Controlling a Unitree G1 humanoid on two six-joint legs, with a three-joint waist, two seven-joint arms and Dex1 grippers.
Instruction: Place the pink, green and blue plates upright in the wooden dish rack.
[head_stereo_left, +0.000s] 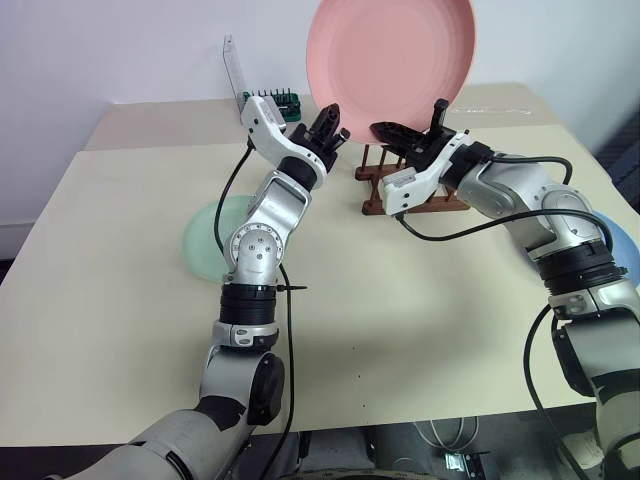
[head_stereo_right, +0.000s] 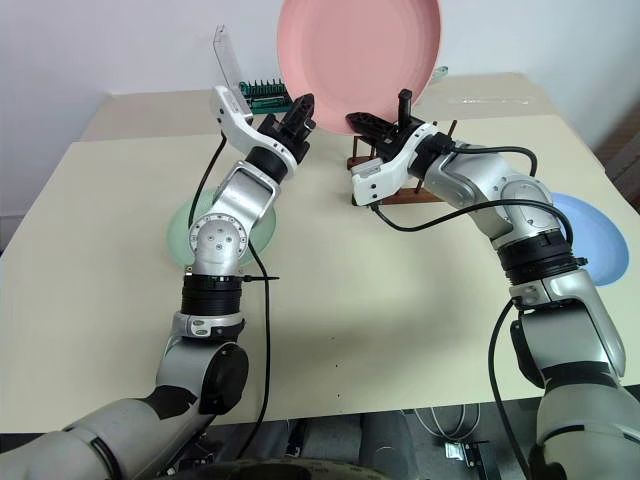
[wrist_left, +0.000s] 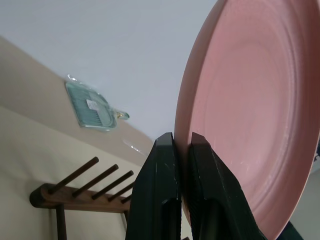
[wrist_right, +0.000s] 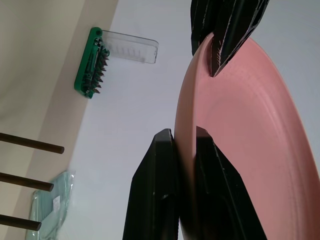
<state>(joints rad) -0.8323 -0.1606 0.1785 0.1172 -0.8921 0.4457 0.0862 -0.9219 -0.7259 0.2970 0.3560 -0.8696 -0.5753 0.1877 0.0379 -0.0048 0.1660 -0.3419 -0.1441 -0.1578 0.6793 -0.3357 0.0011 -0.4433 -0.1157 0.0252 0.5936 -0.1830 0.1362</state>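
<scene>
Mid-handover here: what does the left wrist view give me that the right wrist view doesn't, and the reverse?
Left wrist view alone: the wooden dish rack as a base rail with its row of pegs, below the plate. Right wrist view alone: the green bit holder with its clear lid, and the left claw pinching the plate's rim opposite the right claw. Shared: the pink plate held edge-on and upright, each view's own claw shut on its rim, and the clear greenish tray on the table behind.

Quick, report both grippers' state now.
Left gripper: shut on the pink plate's rim.
Right gripper: shut on the same plate's rim.
</scene>
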